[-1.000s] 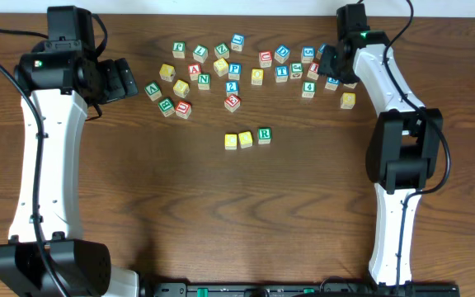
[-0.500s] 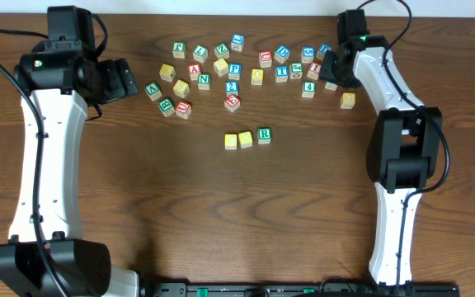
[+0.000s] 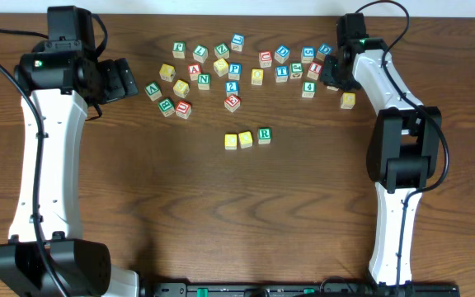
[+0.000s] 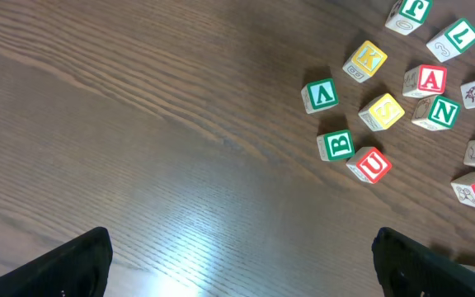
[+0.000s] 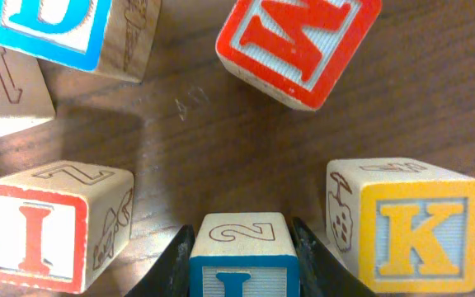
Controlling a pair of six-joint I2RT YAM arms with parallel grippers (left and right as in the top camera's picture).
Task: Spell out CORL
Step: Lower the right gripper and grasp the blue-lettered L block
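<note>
Three blocks stand in a row mid-table: two yellow ones (image 3: 238,140) and a green R (image 3: 264,134). Loose letter blocks (image 3: 221,64) lie scattered along the far side. My right gripper (image 3: 334,76) is down in the right end of that scatter. In the right wrist view its fingers (image 5: 242,233) are shut on a blue-lettered block (image 5: 242,260); the letter is cut off by the frame edge. My left gripper (image 3: 126,80) is open and empty above bare table, and its fingers (image 4: 242,272) show in the left wrist view.
Around the held block lie a red I (image 5: 52,231), a yellow K (image 5: 411,227), a red W (image 5: 299,45) and a blue D (image 5: 56,25). The left wrist view shows green A (image 4: 320,95), green B (image 4: 336,145) and red U (image 4: 371,165).
My right gripper has moved slightly toward the near side, down among the blocks at the right end of the scatter. The left arm has not moved.
</note>
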